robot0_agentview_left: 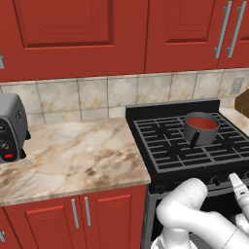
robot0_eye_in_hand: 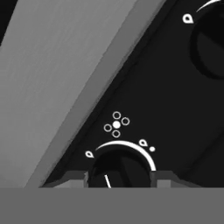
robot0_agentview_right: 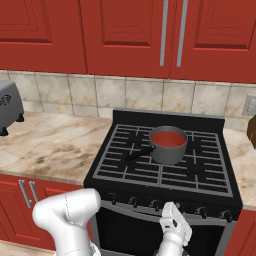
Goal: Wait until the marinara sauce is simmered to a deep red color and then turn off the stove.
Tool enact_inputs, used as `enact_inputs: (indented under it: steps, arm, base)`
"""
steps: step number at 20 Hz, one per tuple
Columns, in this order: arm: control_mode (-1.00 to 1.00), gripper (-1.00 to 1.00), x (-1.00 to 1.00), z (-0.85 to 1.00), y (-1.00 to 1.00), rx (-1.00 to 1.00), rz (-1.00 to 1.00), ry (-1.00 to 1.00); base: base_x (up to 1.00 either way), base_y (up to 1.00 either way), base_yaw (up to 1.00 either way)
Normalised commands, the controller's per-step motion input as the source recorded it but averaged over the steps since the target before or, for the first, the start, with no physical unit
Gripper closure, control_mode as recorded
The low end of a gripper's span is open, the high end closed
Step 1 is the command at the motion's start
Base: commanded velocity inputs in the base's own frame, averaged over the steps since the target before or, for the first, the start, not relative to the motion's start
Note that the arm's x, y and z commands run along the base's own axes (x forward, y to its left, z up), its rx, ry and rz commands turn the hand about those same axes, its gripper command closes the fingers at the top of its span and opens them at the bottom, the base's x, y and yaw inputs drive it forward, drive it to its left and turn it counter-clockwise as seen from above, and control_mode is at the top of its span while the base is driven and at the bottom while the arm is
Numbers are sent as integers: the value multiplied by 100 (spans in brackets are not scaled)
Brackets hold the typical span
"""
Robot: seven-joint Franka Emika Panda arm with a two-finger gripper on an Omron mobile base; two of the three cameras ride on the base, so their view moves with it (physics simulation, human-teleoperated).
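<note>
Black stove (robot0_agentview_right: 165, 165) knob (robot0_eye_in_hand: 120, 170) clamped between tool (robot0_eye_in_hand: 120, 177) fingertips.

Glossy white arm (robot0_agentview_left: 194, 214) in front of the stove (robot0_agentview_left: 165, 146), made of fat, rounded segments like smooth moulded shells. Large bulbous cap at the joint nearest the stove's lower front, shaded soft grey on its underside. Thin darker seams between the links. Just below the stove's front edge, a slimmer hand section: boxy, faceted, white with pale grey panels and small dark recesses along its side. Gripper (robot0_agentview_right: 169, 209) off-white, tapering toward the stove's front. Close against the stove's black panel, two small blocky finger tips (robot0_eye_in_hand: 74, 177), flat-topped, mid-grey with darker inner faces.
</note>
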Motion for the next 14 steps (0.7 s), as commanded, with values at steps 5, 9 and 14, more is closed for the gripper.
enact_inputs:
  steps: [5,9,14]
  arm:
    - [-100,100,0,0,-1,29,-4,0]
    - [-100,100,0,0,0,30,-4,0]
    - [-100,100,0,0,-2,32,-3,0]
  base:
    - [0,0,0]
    - [0,0,0]
    - [0,0,0]
